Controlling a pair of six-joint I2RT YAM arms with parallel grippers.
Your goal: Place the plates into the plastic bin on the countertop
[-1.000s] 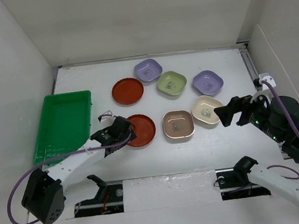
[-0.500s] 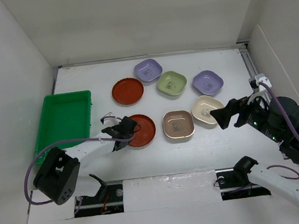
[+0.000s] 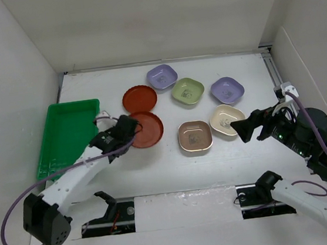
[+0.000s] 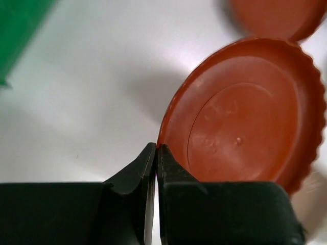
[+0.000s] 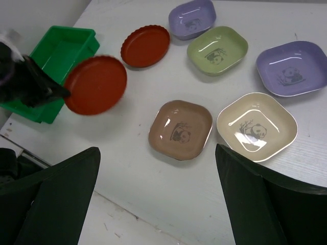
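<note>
Far left on the countertop [image 3: 174,162]: green plastic bin [image 3: 70,136], close to the side wall. Just right of it, left gripper [image 3: 122,135] pinched tight on the rim of a red-brown plate [image 3: 145,128], tilted and up off the surface, near the bin's right wall, overlapping from above the edge of the other red-brown plate [image 3: 139,97]. Further right, flat on the counter: lilac dish [image 3: 162,76], olive-green dish [image 3: 187,91], brownish-pink dish [image 3: 195,136], cream dish [image 3: 226,119], second lilac dish [image 3: 227,89]. Far right, right gripper [image 3: 244,128] hanging just beside the cream one, fingers spread wide, gripping nothing.
</note>
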